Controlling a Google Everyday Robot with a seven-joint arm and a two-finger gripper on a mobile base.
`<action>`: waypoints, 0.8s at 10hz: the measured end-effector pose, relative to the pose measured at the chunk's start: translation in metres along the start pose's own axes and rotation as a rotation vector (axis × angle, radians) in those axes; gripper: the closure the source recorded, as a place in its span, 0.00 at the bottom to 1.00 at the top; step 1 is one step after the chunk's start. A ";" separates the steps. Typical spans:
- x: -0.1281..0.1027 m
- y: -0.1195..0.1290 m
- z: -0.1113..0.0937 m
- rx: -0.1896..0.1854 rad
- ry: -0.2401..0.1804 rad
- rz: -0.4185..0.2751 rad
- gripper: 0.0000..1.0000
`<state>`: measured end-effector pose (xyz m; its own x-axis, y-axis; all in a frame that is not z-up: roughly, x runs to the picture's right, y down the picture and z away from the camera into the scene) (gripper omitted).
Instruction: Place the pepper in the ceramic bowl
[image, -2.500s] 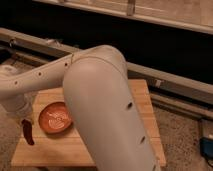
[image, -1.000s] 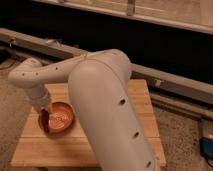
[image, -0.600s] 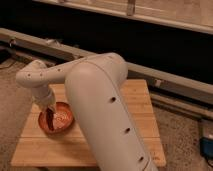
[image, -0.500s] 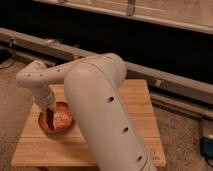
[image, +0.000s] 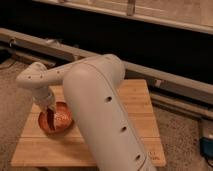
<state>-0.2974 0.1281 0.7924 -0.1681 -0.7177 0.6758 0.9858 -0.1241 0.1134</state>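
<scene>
The ceramic bowl (image: 60, 122), orange-red with pale swirls inside, sits on the left part of the wooden table (image: 137, 107). My gripper (image: 50, 108) reaches down from the white arm and is just over the bowl's left inner side. A small dark red shape at its tip (image: 50, 114) looks like the pepper, low inside the bowl. I cannot tell whether it is held or rests on the bowl. The arm hides the table's middle.
My bulky white arm (image: 100, 110) covers the centre and front of the table. A grey metal rail (image: 165, 80) runs behind the table below a dark wall. A blue object (image: 207, 146) lies on the speckled floor at the right.
The gripper moved with the pepper from beyond the table's left front edge to over the bowl, then lowered into its left side. In the last half second it hardly moved.
</scene>
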 end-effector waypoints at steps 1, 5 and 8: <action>0.002 0.000 0.001 -0.004 0.007 0.003 0.33; 0.017 0.013 -0.003 -0.011 0.096 0.048 0.33; 0.018 0.015 -0.006 -0.007 0.115 0.052 0.33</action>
<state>-0.2861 0.1089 0.8021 -0.1164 -0.7970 0.5927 0.9932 -0.0894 0.0748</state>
